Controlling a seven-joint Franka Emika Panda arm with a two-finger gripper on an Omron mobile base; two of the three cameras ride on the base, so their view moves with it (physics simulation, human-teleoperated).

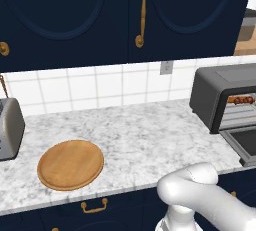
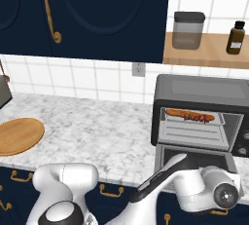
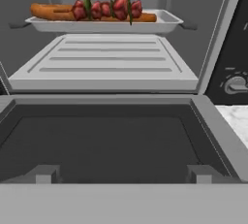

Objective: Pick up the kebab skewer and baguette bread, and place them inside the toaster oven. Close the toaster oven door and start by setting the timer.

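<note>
We see the toaster oven (image 2: 202, 117) on the worktop (image 1: 145, 135), its door (image 3: 101, 140) folded down. Baguette (image 3: 48, 10) and kebab skewer (image 3: 107, 8) lie on its upper tray (image 3: 167, 23). No legible writing. Hand spread wide, empty.

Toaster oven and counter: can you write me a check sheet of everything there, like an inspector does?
Surface: marble counter, bare stone between the board and the oven.
Job's things: toaster oven stands on the counter; toaster oven door is folded down, open. Kebab skewer and baguette bread lie together on the upper tray inside.
Clutter: round wooden board; silver pop-up toaster at the left edge.
Tool: hangs low in front of the open door; its tips are hidden, taken as open and holding nothing.
Cables: nothing seen.
Surroundings: dark blue cabinets, white tiled wall with an outlet, a wooden shelf with a canister and a brown bottle.
</note>
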